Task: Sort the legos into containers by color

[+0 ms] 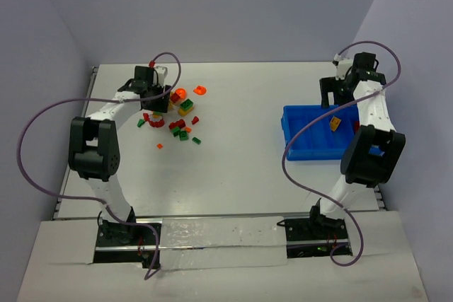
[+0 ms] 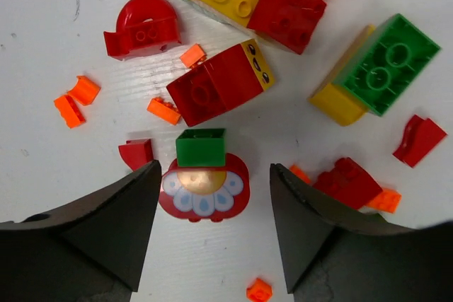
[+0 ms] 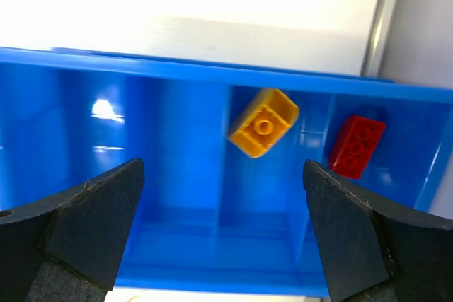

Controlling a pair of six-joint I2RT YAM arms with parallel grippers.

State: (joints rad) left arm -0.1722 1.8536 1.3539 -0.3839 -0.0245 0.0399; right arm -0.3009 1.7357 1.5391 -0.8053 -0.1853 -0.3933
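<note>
Your left gripper hangs low over the scattered small plastic legos on the white table, its two dark fingers parted and nothing grasped between them. The round red piece with the white petal face lies inside the gap, nearer to the finger on the left of the wrist view, and a small green square brick touches its far edge; I cannot tell if the two are joined. Before you close, shift a little so the piece is centred, then descend straight and close slowly, because a small red fragment lies just beside that same finger and could be caught too. Your right gripper is wide open and empty above the shallow bright-blue plastic bin, where a yellow brick and a red brick lie in neighbouring compartments
</note>
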